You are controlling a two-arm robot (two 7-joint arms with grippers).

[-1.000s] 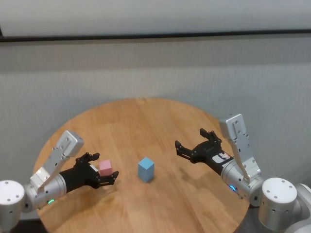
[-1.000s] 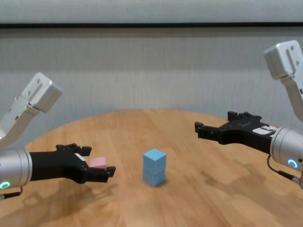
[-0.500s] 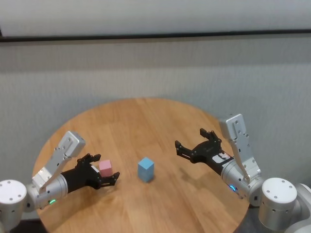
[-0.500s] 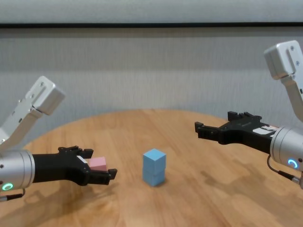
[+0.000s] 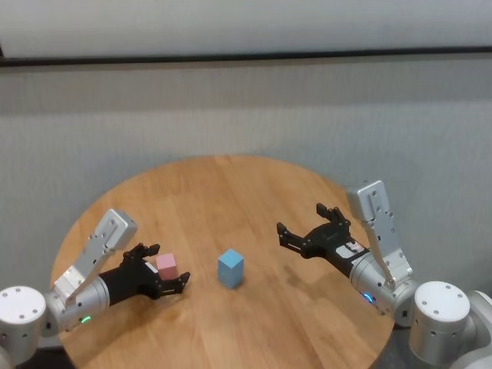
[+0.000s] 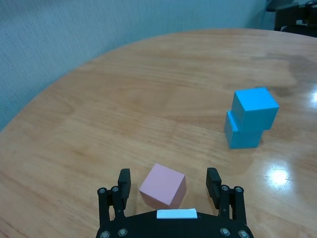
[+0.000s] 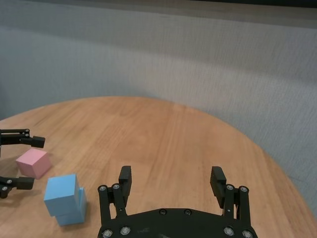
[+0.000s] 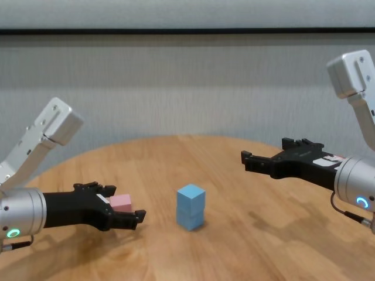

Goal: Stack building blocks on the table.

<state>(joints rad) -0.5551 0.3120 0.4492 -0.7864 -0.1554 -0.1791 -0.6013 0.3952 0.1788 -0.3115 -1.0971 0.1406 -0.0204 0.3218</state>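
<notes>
Two light blue blocks (image 5: 231,267) stand stacked one on the other near the middle of the round wooden table (image 5: 231,192); the stack also shows in the chest view (image 8: 191,206), the left wrist view (image 6: 250,124) and the right wrist view (image 7: 64,198). A pale pink block (image 5: 167,265) lies on the table to the stack's left. My left gripper (image 5: 164,269) is open, low over the table, with its fingers on either side of the pink block (image 6: 163,186); no grip shows. My right gripper (image 5: 304,227) is open and empty, held above the table right of the stack.
A grey wall (image 5: 246,115) runs behind the table. The table's round edge (image 7: 277,168) curves close by my right arm.
My left gripper has sunk a little lower around the pink block. The right arm and the blue stack have not moved.
</notes>
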